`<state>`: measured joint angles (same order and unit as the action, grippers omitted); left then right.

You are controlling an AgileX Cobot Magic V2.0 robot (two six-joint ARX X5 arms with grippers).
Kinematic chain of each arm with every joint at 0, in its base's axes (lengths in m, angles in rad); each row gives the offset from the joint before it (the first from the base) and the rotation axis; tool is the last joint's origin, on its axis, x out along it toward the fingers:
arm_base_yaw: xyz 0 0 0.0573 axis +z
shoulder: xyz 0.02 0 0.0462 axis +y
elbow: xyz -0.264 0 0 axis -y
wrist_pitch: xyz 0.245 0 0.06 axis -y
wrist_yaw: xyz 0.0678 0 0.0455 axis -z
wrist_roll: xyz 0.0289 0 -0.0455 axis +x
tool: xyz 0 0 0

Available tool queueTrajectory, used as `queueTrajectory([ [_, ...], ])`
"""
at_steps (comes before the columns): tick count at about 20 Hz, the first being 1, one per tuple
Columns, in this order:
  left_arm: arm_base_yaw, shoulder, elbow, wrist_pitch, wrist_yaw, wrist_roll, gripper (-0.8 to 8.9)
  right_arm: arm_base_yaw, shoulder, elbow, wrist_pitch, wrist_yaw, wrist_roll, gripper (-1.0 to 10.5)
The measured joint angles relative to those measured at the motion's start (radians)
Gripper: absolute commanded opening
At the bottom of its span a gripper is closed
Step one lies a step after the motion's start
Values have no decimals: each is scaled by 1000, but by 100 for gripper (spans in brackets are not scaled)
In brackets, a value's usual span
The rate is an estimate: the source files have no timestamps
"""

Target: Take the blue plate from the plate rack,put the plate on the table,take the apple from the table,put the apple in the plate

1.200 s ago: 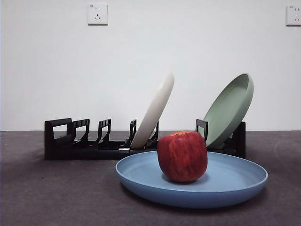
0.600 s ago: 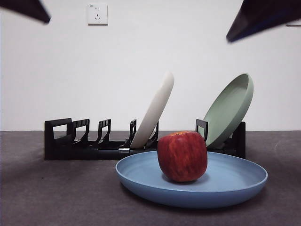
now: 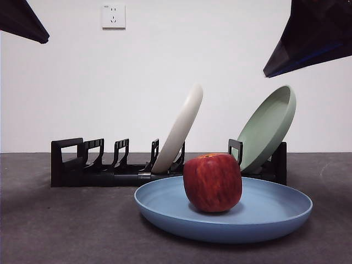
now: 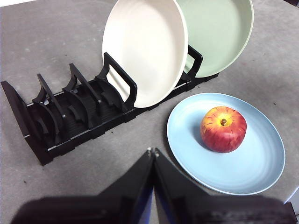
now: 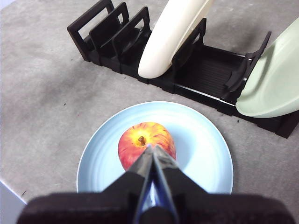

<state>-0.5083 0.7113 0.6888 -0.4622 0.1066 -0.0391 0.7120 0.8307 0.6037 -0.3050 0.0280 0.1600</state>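
Observation:
The blue plate (image 3: pixel 264 217) lies flat on the table (image 3: pixel 66 225) in front of the plate rack (image 3: pixel 99 168). The dark red apple (image 3: pixel 213 182) stands in the plate. The plate (image 4: pixel 252 158) and apple (image 4: pixel 223 129) also show in the left wrist view, and the plate (image 5: pixel 201 149) and apple (image 5: pixel 140 137) in the right wrist view. My left gripper (image 4: pixel 153 151) is shut and empty, held above the table in front of the rack (image 4: pixel 70 116). My right gripper (image 5: pixel 150 148) is shut and empty, held above the apple. Both arms show as dark tips at the top corners of the front view.
A cream-white plate (image 3: pixel 179 129) leans in the middle of the rack and a sage-green plate (image 3: pixel 269 126) leans at its right end. The rack's left slots hold nothing. Wall sockets sit on the white wall behind.
Both arms have come into the front view at the top corners and now reach further in. The plate and apple have not moved.

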Motion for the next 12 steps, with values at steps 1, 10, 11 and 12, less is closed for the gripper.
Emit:
queueTrajectory([
  [1, 0, 0, 0, 0, 0, 0, -3, 0, 0, 0, 0, 0, 1, -12],
  [10, 61, -156, -5, -18, -3, 65, -3, 0, 0, 0, 0, 1, 1, -12],
  [11, 99, -197, -24, -5, -4, 73, -3, 0, 0, 0, 0, 1, 1, -12],
  [12, 140, -248, -63, 16, -5, 76, -3, 0, 0, 0, 0, 1, 1, -12],
])
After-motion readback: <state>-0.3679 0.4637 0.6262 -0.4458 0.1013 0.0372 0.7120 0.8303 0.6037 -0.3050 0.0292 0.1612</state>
